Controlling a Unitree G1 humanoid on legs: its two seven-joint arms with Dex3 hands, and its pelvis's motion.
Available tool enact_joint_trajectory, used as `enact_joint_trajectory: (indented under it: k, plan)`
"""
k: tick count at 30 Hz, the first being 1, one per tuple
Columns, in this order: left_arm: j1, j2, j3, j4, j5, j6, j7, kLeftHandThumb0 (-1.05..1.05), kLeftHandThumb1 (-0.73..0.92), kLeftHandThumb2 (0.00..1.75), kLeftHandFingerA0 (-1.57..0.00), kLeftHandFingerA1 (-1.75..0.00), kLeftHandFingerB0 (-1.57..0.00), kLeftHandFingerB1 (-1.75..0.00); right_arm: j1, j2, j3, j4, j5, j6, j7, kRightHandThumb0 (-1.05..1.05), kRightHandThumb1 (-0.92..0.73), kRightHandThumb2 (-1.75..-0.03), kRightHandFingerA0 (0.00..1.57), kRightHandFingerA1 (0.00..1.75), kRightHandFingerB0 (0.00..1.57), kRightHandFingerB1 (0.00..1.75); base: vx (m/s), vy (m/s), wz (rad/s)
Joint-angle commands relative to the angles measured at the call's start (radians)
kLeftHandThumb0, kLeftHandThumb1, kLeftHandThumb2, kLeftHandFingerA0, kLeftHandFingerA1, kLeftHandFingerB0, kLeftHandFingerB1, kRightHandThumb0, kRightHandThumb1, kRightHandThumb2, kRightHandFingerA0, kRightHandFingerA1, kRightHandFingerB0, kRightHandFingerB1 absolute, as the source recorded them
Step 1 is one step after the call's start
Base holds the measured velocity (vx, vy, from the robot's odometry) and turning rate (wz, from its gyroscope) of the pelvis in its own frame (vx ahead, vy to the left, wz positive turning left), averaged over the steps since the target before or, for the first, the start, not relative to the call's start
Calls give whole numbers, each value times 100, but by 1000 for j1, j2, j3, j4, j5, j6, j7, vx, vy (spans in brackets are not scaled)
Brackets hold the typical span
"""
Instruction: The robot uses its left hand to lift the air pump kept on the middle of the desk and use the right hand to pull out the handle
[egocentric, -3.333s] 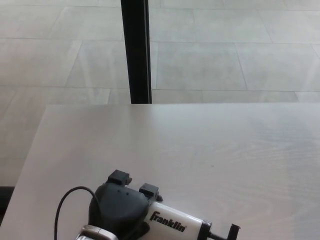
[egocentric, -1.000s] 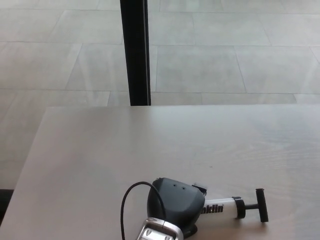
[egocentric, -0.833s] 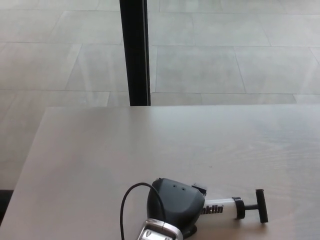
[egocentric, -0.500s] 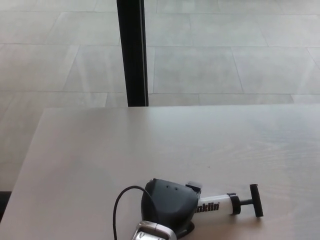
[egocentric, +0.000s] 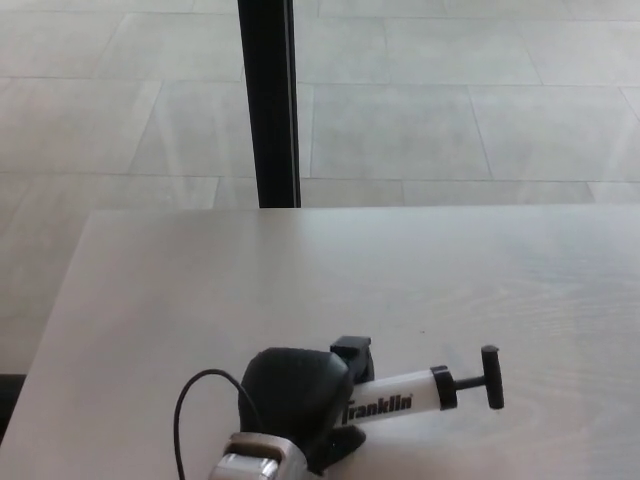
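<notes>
Air pump (egocentric: 400, 397): white barrel marked "Franklin", clasped at its near-left end by the left hand (egocentric: 292, 400), whose fingers are wrapped over it. Since half a second ago the barrel has been carried leftward and tilted, its handle end raised; the lift is judged to be under way, with a faint shadow on the desk (egocentric: 200, 280) below. Long axis runs from the hand out to the right and slightly away; the T-handle (egocentric: 489, 377) points right, rod barely extended. Right hand: not seen; pull not yet begun.
</notes>
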Motion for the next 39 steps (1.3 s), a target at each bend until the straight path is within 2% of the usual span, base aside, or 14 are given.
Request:
enact_joint_trajectory:
  k: [1, 3, 8, 9, 12, 13, 14, 19, 22, 23, 25, 36, 37, 39]
  plan:
    - [-67, 18, 80, -30, -143, -142, 56, -8, 49, 127, -83, -175, -76, -158, 27, 17, 19, -29, 18, 49, 28, -51, -64, -103, 73, 97, 41, 58, 0, 0, 0]
    - [-91, 23, 94, -14, -153, -176, 82, -7, 46, 131, -85, -175, -78, -159, 28, 12, 43, -39, -9, 66, 23, -56, -79, -64, 65, 108, 50, 44, 0, 0, 0]
    - [-121, 50, 97, 12, -153, -205, 91, -7, 45, 129, -91, -175, -85, -147, 26, 20, 75, -40, -23, 65, 16, -48, -63, -101, 73, 97, 41, 58, 0, 0, 0]
    - [-123, 60, 93, 14, -149, -206, 87, -8, 46, 128, -89, -175, -84, -148, 30, 24, 80, -46, -23, 74, 13, -49, -77, -63, 65, 108, 52, 44, 0, 0, 0]
    - [-137, 73, 91, 28, -147, -212, 99, -13, 47, 118, -122, -141, -102, -124, 38, 32, 92, -81, -24, 122, 15, -46, -75, -63, 64, 106, 49, 42, 0, 0, 0]
    - [-136, 78, 93, 29, -150, -212, 95, -13, 47, 117, -120, -140, -102, -124, 42, 32, 103, -85, -32, 132, 16, -45, -60, -100, 74, 96, 40, 58, 0, 0, 0]
    - [-140, 80, 93, 29, -152, -211, 93, -8, 46, 122, -91, -175, -78, -156, 42, 35, 106, -88, -31, 134, 15, -44, -74, -62, 66, 105, 48, 42, 0, 0, 0]
    - [-169, 109, 83, 57, -135, -202, 91, -14, 42, 121, -123, -144, -101, -127, 42, 49, 143, -113, -48, 181, 17, -50, -73, -62, 65, 97, 48, 42, 0, 0, 0]
    - [-174, 121, 73, 90, -128, -223, 124, -11, 41, 126, -89, -175, -78, -155, 50, 61, 156, -132, -50, 214, 14, -52, -73, -62, 64, 92, 45, 41, 0, 0, 0]
    - [-186, 126, 69, 105, -122, -216, 122, -12, 44, 121, -90, -175, -78, -154, 44, 77, 161, -142, -42, 243, 15, -55, -55, -97, 76, 95, 36, 55, 0, 0, 0]
    - [-203, 137, 64, 132, -116, -210, 127, -12, 45, 121, -89, -175, -79, -152, 37, 109, 171, -175, -35, 294, 9, -62, -72, -62, 65, 101, 46, 42, 0, 0, 0]
    - [-286, 127, 90, 236, -140, -174, 149, -11, 46, 120, -88, -175, -75, -158, 56, 211, 241, -323, -58, 418, -4, -74, -74, -63, 66, 99, 46, 41, 0, 0, 0]
    - [-293, 126, 89, 242, -138, -167, 143, -14, 49, 114, -85, -175, -74, -154, 57, 216, 247, -330, -61, 421, -4, -79, -62, -102, 74, 98, 40, 54, 0, 0, 0]
    - [-306, 121, 92, 252, -149, -158, 125, -16, 48, 116, -86, -175, -74, -155, 56, 225, 261, -342, -74, 428, -7, -75, -59, -102, 73, 98, 40, 55, 0, 0, 0]
